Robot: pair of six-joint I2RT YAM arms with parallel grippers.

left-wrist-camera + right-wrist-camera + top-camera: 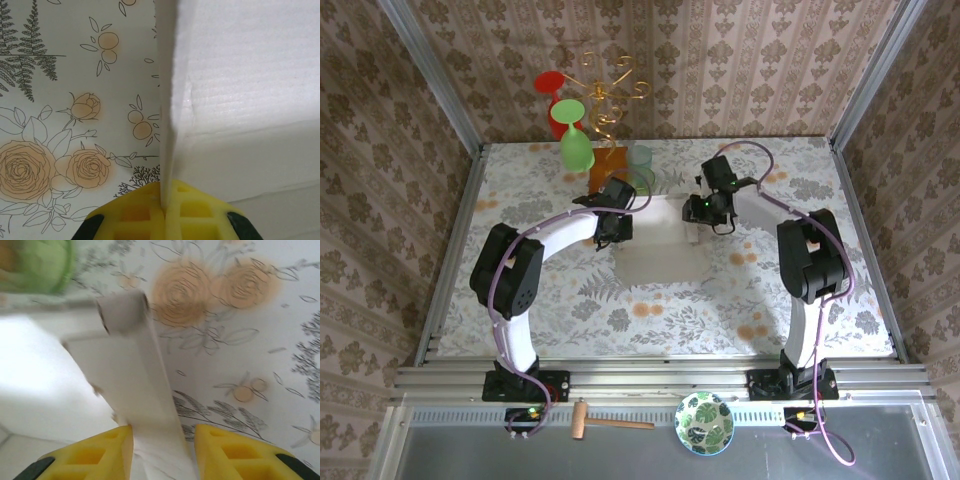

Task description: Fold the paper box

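Observation:
The paper box [660, 245] is a pale cardboard sheet lying mid-table between both arms. My left gripper [615, 228] is at its left edge. In the left wrist view the yellow fingers [135, 212] are shut on a thin upright wall of the paper box [240, 90], whose edge runs straight into the closed jaws of the left gripper [167, 195]. My right gripper [705, 210] is at the box's far right corner. In the right wrist view it [163, 435] stands open astride a raised flap [135, 375]. The flap touches the left finger [95, 452] and stands apart from the right one.
Behind the box stand an orange block [607, 165], a clear green cup [640, 160] and a gold wire rack [605, 95] with red and green glasses. A wooden mallet [605, 422] and a leaf-patterned bowl [705, 422] lie on the near ledge. Patterned walls enclose the table.

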